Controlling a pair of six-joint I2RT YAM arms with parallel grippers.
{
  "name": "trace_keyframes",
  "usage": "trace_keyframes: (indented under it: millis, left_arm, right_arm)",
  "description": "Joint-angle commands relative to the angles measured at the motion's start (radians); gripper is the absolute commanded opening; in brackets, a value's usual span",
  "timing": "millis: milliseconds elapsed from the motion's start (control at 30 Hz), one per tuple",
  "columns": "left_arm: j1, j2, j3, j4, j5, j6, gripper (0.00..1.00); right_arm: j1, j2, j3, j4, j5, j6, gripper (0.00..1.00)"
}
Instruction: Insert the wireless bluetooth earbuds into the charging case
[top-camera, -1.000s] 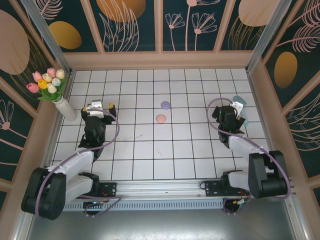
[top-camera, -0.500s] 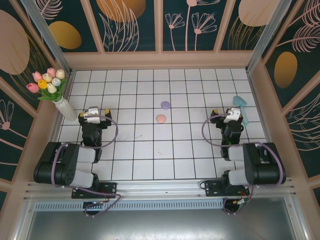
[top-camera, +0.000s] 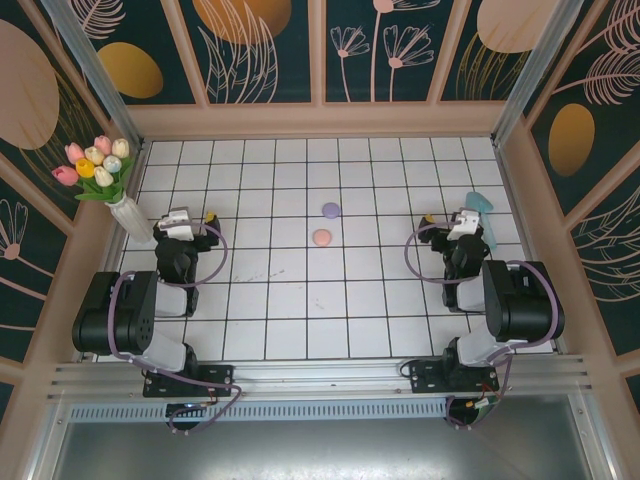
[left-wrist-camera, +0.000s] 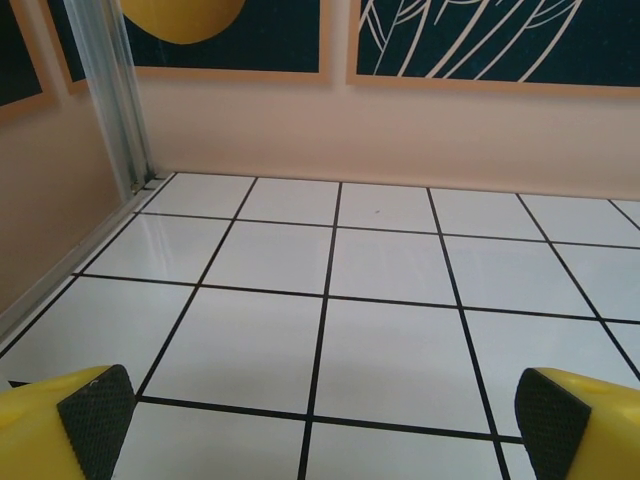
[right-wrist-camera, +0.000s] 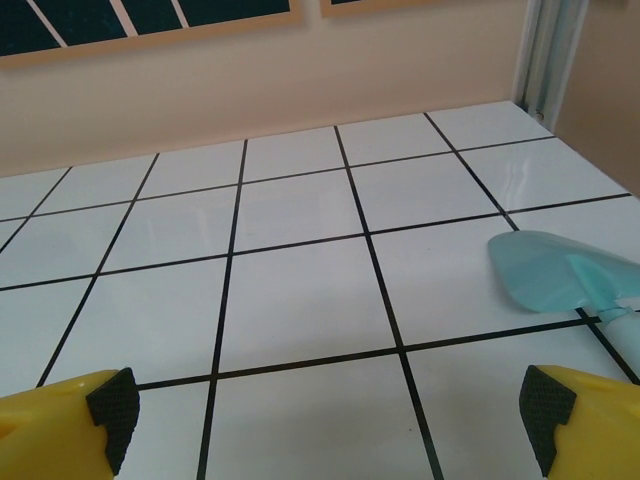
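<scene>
Vase of tulips (top-camera: 132, 220) at 9 o'clock edge of tiled surface (top-camera: 280, 300). Left tool (left-wrist-camera: 325, 428) at vase's 3 o'clock, near it; jaws spread wide, nothing between, black pads (left-wrist-camera: 96, 420) over bare tile. Purple round item (top-camera: 331, 210) near surface centre, just toward 12 o'clock. Pink round item (top-camera: 321, 237) at its 7 o'clock, near, not touching. Case or bud: too small to tell. Right tool (right-wrist-camera: 328, 410) spread wide, empty. Teal scoop (right-wrist-camera: 560, 270) at its 2 o'clock, lying on tile.
</scene>
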Motion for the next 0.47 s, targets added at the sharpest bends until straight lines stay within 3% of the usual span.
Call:
trace_keyframes:
  millis: [0,433]
  left_arm:
    - [0.004,0.006,0.014,0.005,0.02,-0.02,0.99]
    - [0.004,0.007,0.017,0.0,-0.002,-0.025,0.99]
  right_arm:
    - [0.004,-0.006,0.006,0.035,0.003,0.002,0.99]
    - [-0.015,-0.006,0.013,0.022,-0.027,0.008,0.99]
